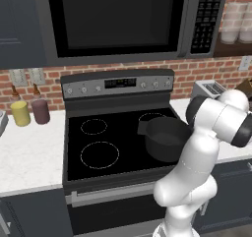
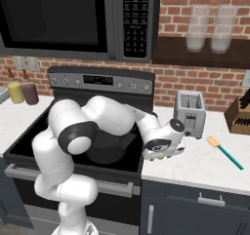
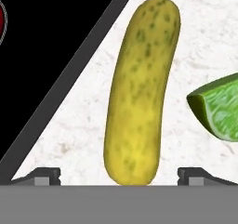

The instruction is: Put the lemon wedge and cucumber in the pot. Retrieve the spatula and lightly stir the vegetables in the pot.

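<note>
With its jaws spread wide, the gripper [image 3: 119, 175] hangs low over the white table [image 3: 195, 42], the cucumber [image 3: 139, 88] lying lengthwise between its fingertips [image 3: 44, 175] but not yet pinched. Just beside the gripper lies the lemon wedge [image 3: 218, 109], also on the table. Off to one side on the stove waits the pot [image 1: 165, 137]; well off to the other, the spatula [image 2: 223, 151] lies untouched. Every step appears still ahead.

The pot [image 1: 166, 137] sits on the stove [image 1: 98, 147], at its right side, partly hidden behind the white arm [image 1: 206, 147].
</note>
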Controlling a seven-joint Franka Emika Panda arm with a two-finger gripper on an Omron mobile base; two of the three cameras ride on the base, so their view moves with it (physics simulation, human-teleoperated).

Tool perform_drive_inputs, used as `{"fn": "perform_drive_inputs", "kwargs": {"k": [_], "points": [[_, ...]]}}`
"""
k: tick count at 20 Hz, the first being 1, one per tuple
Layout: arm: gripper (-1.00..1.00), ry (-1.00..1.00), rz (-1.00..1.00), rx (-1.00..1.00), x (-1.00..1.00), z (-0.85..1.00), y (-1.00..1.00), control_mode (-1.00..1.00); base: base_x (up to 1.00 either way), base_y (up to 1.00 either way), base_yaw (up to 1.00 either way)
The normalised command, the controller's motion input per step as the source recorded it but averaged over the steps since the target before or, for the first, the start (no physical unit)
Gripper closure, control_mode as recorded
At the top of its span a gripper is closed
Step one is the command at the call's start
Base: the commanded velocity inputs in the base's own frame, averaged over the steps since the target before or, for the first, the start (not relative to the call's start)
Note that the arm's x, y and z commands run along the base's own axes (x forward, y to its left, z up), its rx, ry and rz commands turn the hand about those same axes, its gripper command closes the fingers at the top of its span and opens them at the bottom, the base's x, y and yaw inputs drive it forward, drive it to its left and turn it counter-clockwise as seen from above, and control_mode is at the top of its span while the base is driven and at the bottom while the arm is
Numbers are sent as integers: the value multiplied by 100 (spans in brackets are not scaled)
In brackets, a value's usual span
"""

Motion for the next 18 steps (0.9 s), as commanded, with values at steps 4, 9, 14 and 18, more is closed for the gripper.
{"fn": "perform_drive_inputs", "kwargs": {"k": [4,9,14,18], "points": [[-100,-2,5,0,18,-17,10,-100,0,0,0],[-100,-1,2,0,17,-5,8,-100,0,0,0],[100,0,0,0,8,-7,4,-100,0,0,0],[100,0,0,0,0,0,0,-100,0,0,0]]}}
